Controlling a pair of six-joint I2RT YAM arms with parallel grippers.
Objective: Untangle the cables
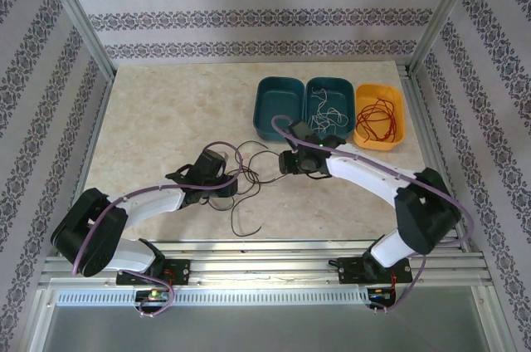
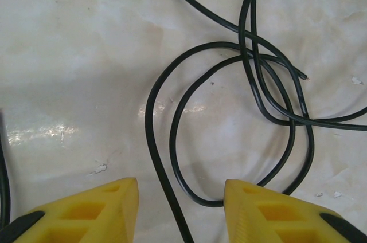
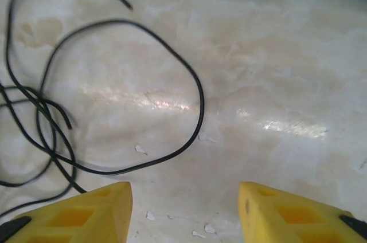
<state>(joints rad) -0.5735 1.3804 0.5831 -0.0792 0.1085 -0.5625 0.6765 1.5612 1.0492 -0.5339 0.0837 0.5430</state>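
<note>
Left gripper (image 2: 180,190) part-open, straddling black cables (image 2: 258,62), contact unclear; right gripper (image 3: 184,190) open, empty.

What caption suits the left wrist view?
Left gripper, fingers apart, straddling a loop of tangled black cables on the pale marbled table.

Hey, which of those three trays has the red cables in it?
The orange tray, far right, holds the red cables; the middle teal tray holds white cables, and the left teal tray looks empty.

Marble table (image 1: 166,119): black cables (image 1: 249,165), three trays (image 1: 280,107).
</note>
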